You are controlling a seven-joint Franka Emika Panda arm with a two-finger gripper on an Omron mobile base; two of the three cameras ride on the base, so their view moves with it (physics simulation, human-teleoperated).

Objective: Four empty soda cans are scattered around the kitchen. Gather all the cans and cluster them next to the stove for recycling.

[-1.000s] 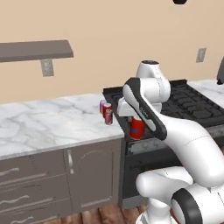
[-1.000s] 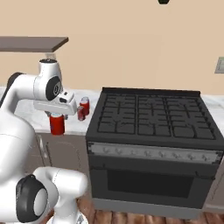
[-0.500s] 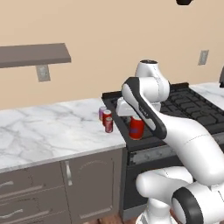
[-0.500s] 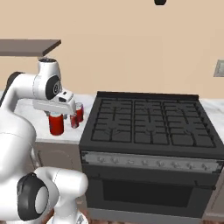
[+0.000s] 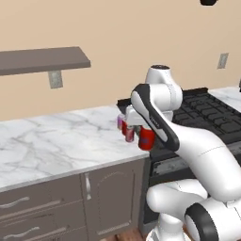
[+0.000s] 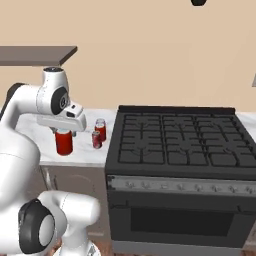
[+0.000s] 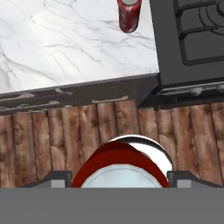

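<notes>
Here the fingers point(image 7: 119, 177) clamp a red can point(image 6: 64, 141) beyond the counter edge point(image 7: 78, 87).

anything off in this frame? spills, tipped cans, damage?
Nothing stands out. Three cans stand upright on the marble counter beside the stove. The gripper holds a red can upright; the hand view shows wood floor beneath it, so it hangs just off the counter's front edge. No spills or damage.

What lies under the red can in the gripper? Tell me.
In the hand view, wood-plank floor shows directly below the held can, just off the marble counter's edge. The can itself hides whatever floor is straight beneath it.
</notes>
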